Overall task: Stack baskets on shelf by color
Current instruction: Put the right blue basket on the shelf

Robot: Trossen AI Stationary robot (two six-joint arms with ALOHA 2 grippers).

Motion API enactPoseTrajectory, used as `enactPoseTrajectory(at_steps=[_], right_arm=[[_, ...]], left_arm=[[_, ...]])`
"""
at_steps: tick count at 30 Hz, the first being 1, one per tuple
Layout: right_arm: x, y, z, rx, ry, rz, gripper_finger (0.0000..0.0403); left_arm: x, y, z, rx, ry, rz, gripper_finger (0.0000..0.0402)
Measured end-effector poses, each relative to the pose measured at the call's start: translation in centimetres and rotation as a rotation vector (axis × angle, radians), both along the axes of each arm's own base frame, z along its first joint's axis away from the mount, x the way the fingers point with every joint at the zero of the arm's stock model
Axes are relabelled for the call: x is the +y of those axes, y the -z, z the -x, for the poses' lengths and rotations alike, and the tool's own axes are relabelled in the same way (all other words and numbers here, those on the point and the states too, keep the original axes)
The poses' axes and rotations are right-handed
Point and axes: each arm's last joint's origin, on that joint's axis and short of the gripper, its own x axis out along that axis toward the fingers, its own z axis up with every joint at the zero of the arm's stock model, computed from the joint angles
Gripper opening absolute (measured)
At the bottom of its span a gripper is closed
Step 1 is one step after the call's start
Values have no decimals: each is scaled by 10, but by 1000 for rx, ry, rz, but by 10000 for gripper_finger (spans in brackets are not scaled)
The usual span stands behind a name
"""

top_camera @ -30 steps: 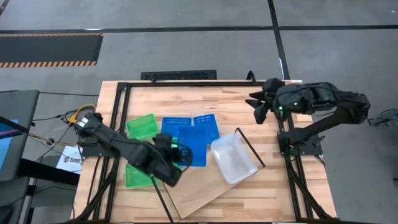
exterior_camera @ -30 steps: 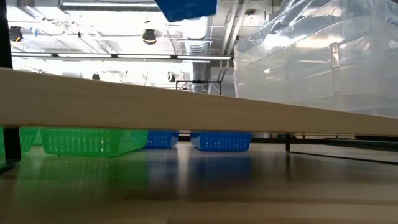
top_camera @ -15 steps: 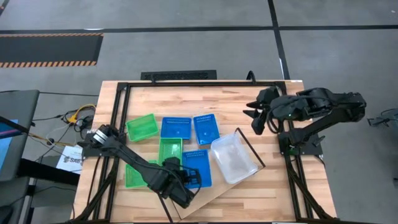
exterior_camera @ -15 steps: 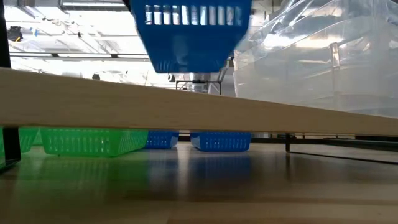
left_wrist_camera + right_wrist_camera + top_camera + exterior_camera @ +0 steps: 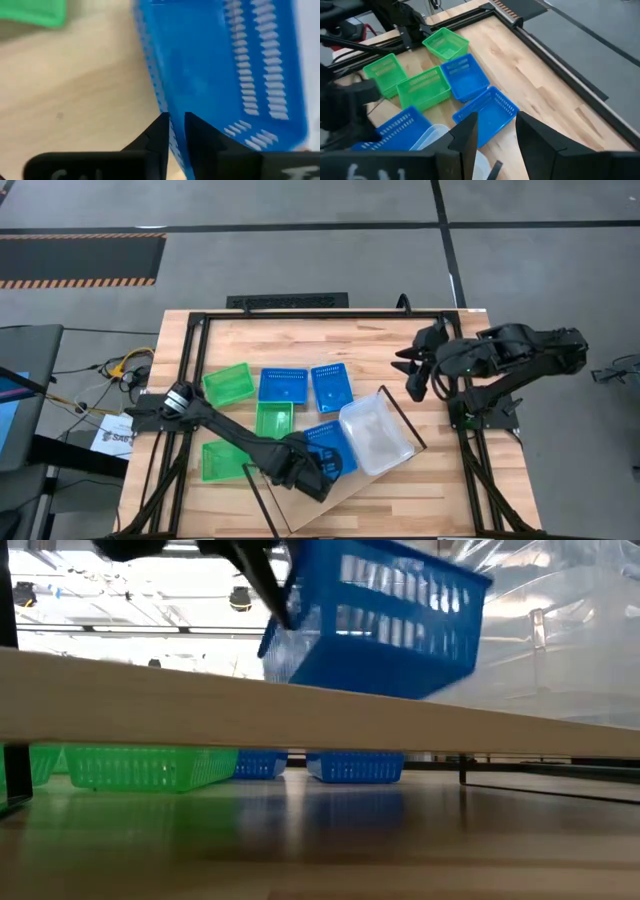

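My left gripper (image 5: 312, 473) is over the near end of the light-wood shelf (image 5: 345, 490) and is shut on a blue basket (image 5: 330, 450), which shows tilted above the plank (image 5: 200, 700) in the low view. A clear basket (image 5: 375, 435) sits on the shelf just right of it. Two more blue baskets (image 5: 283, 384) (image 5: 332, 385) and three green ones (image 5: 227, 383) (image 5: 274, 420) (image 5: 222, 462) rest on the tabletop. My right gripper (image 5: 418, 370) hangs open over the table's far right part, touching nothing. My left gripper pinches the blue basket's side wall at its rim (image 5: 172, 125), one finger (image 5: 159, 134) outside and the other (image 5: 200, 137) inside. The fingers slant down from the table's left. The basket (image 5: 370, 625) is tilted; whether its low edge touches the plank, I cannot tell.
The shelf lies slantwise across the table's near right part, with black wire frames (image 5: 405, 420) at its ends. A black metal frame (image 5: 300, 315) borders the tabletop. Bare wood shows along the far edge (image 5: 535, 65) and to the right of the clear basket.
My left gripper has carried the blue basket toward the table's near edge and to the right, closer to the clear basket, and has lowered it toward the shelf plank. The basket has tipped from level to tilted. My right gripper has drifted slightly toward the near edge.
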Motion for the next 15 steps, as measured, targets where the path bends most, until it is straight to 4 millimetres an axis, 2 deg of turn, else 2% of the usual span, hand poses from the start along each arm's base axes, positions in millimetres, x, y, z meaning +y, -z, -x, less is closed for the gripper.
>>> enactPoseTrajectory(at_steps=[3,9,15], right_arm=[[3,0,0,-5,-3,-13,155],[6,0,1,-4,-19,-16,150],[6,0,1,-9,-9,-28,146]], left_arm=[[1,-2,-6,-38,-22,46,62],[-4,-7,-15,-155,11,55,66],[-1,-7,-15,-152,28,22,66]])
